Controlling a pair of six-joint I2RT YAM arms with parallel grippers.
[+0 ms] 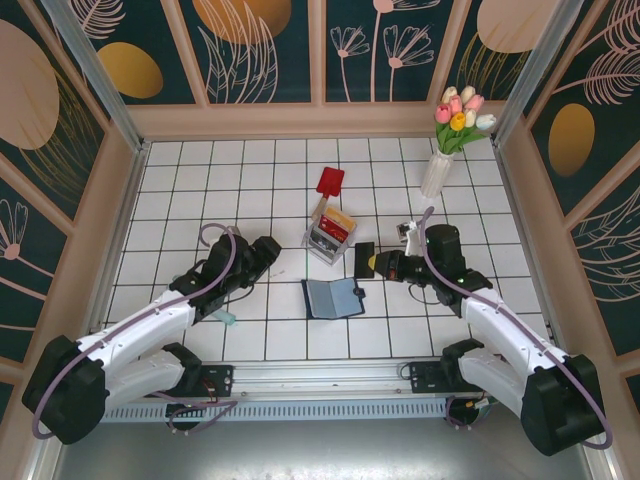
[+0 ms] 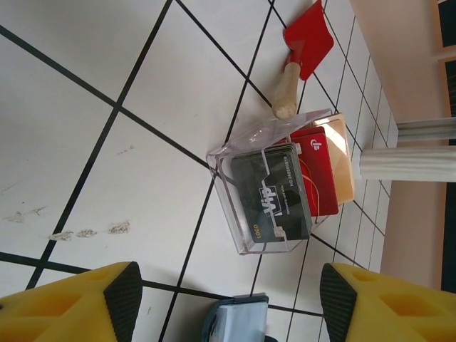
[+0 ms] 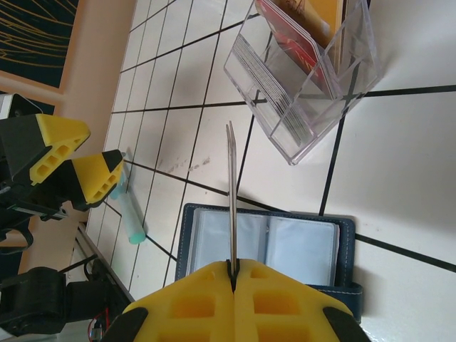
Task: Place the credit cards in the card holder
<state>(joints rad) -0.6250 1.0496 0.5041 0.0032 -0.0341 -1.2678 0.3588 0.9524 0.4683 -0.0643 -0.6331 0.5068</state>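
right fingers (image 3: 214, 278) pinch a credit card (image 3: 231, 185) edge-on above the open card holder (image 3: 299, 249), near the clear box (image 3: 313, 85). left fingers (image 2: 121, 292) gape open, well apart, over bare worktop (image 2: 85, 164).

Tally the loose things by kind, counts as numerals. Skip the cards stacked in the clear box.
Clear box: 1
Card holder: 1
Red paddle: 1
Vase of tulips: 1
Teal tube: 1
Credit card in right gripper: 1
Total: 6
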